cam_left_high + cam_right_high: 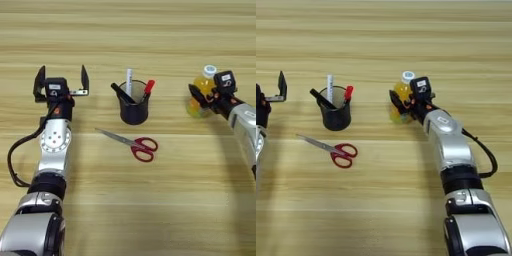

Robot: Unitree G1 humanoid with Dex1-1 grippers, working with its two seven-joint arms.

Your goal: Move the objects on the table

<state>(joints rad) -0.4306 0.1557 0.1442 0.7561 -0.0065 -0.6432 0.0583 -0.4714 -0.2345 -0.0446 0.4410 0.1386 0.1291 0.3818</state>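
Observation:
The small bottle of orange drink [401, 93] with a white cap stands on the wooden table [150, 210] at the right. My right gripper [404, 106] is shut on its body, with one black finger [394, 102] across its left side. The red-handled scissors [135, 144] lie flat at the middle, blades pointing up-left, with no gripper near them. My left gripper [62, 72] hangs open at the left, its fingers [84, 78] spread wide and nothing between them, well left of the scissors.
A black cup [134, 107] holding pens and a red marker stands at the middle, just behind the scissors and between the two grippers. Bare wood stretches across the front and the far back of the table.

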